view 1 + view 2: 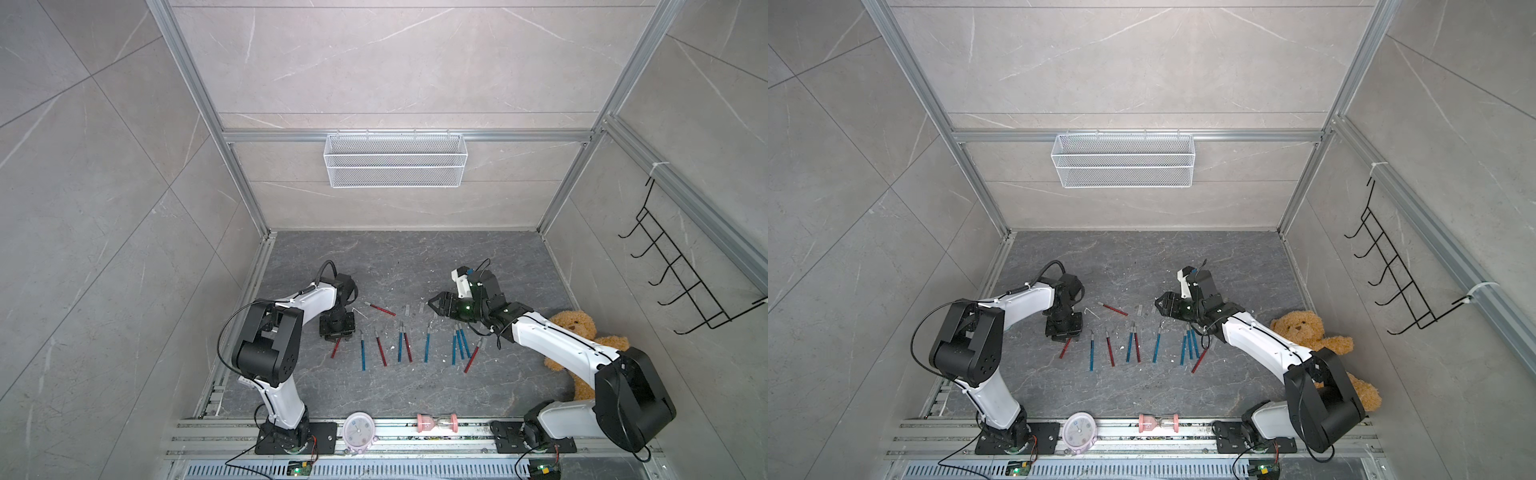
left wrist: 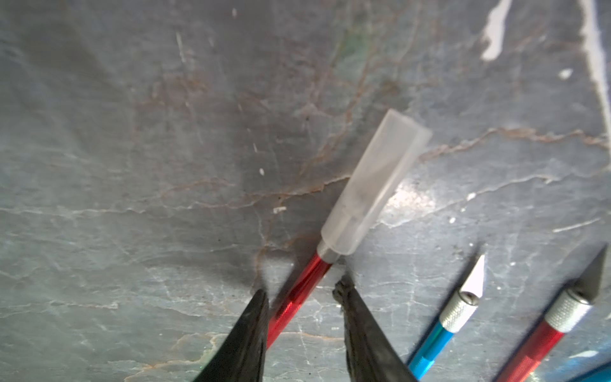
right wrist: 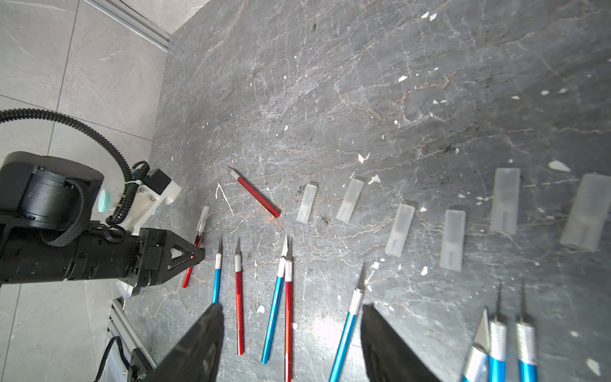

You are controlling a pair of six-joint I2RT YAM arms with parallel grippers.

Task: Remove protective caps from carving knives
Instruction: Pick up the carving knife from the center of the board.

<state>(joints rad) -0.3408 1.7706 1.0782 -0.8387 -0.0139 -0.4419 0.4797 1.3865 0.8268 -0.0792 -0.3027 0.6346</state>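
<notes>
Left wrist view puts my left gripper point(image 2: 302, 297) astride the red handle of a carving knife point(image 2: 305, 279), just behind its silver collar. The jaws stand part-way apart: one fingertip point(image 2: 258, 317) is against the handle, while a sliver of table shows beside the other. So I bracket the knife, I do not grip it. Its protective cap point(image 2: 373, 185) is still seated over the blade, translucent and pointing away from me, and the knife lies flat on the dark stone table point(image 2: 148, 115). My right gripper point(image 3: 292, 309) hangs above the row of knives, jaws wide apart, with nothing in them.

I judge the step in hand to be securing this knife for uncapping. The next move calls for my left jaws to close firmly on the handle. The right ones must then come across, pinch the cap by its flat sides and draw it straight along the blade's line. A crooked pull could jam the sleeve or skid the knife.

Just beside the capped one lie a blue knife point(image 2: 459, 311) and a red knife point(image 2: 562, 314), both with bare blades. From the right wrist I count six loose caps point(image 3: 400, 230) in a ragged row on the table beyond the knife tips, each apart from its neighbours.

For containers there is only a white wire basket point(image 1: 395, 166) on the back wall, well apart from the work. Through its mesh, in both top views, I make out nothing inside — the caps lie on the table, not in any holder.
</notes>
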